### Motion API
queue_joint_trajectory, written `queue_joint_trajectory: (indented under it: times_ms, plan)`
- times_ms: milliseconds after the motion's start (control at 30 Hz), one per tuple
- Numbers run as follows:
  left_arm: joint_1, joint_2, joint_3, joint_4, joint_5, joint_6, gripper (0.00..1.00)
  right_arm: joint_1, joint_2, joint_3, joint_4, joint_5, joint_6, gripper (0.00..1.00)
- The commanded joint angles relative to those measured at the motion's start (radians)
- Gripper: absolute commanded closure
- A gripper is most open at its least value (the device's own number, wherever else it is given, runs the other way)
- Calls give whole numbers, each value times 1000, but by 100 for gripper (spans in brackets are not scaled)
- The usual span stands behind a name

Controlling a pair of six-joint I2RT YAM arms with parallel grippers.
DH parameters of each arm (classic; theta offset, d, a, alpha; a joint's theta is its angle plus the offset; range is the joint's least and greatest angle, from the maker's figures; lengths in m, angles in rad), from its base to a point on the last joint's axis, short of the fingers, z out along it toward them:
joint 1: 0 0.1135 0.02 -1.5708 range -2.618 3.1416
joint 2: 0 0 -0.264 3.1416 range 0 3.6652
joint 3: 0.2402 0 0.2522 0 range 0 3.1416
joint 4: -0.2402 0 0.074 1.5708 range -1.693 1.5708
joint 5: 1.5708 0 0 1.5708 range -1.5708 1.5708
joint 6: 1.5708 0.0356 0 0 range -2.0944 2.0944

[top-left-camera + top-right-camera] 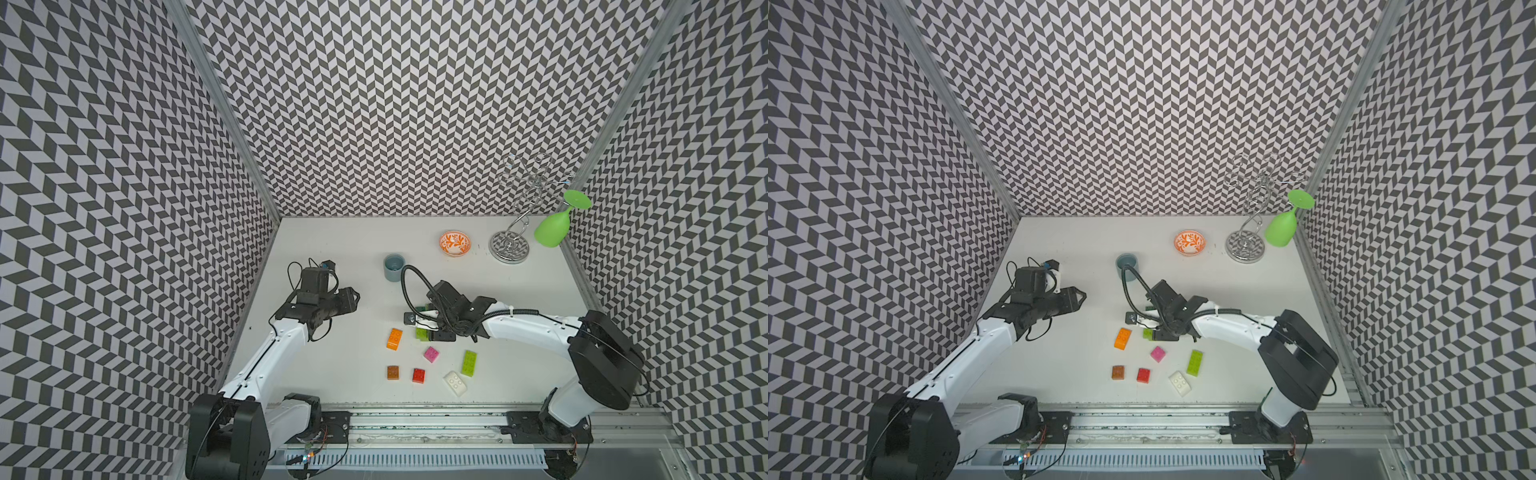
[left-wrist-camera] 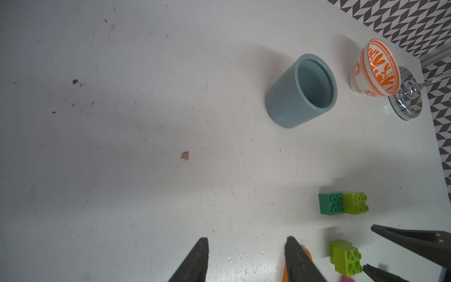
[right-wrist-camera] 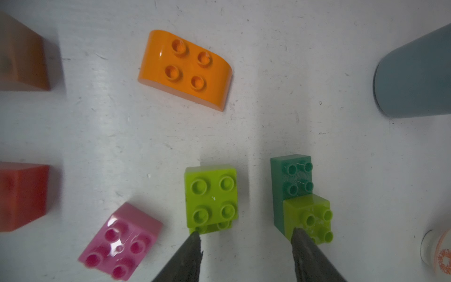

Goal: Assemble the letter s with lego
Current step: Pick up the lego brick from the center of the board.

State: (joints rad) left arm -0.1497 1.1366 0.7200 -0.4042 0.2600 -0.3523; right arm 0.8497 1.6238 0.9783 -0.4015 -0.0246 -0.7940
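Lime 2x2 stack [image 1: 421,333] on counter [image 3: 244,136] sits at 6 o'clock of dk-green+lime pair [image 3: 290,175] in a top view, pair's long axis 3–9; R claw [image 3: 245,236], part open & empty, points to 9 astride their gap, far nearer than L claw [image 2: 246,258], also part open & empty

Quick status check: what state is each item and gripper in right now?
Left gripper: open, empty.
Right gripper: open, empty.
Dark green brick: lime brick stacked on one end.
Orange brick: loose, studs up.
Pink brick: loose, studs up.
Grey-blue cup: upright, empty.
Patterned bowl: upright, empty.
Green wine glass: hanging upside down on wire rack.
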Motion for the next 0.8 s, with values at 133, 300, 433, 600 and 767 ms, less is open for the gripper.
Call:
queue_joint_trajectory:
  times_ms: [133, 300, 433, 600, 767]
  plan:
    - [7, -10, -8, 19, 13, 12, 47, 18, 8, 25, -25, -47, -4, 41]
    - [7, -10, -8, 19, 14, 11, 47, 20, 25, 22, -19, -61, 3, 41]
    - [7, -10, -7, 19, 14, 12, 47, 18, 46, 25, -6, -67, 8, 42]
    - [7, -12, -7, 19, 13, 12, 47, 17, 69, 31, 12, -86, 11, 43]
    - [7, -12, -7, 18, 13, 12, 47, 17, 89, 42, 15, -102, 14, 46]
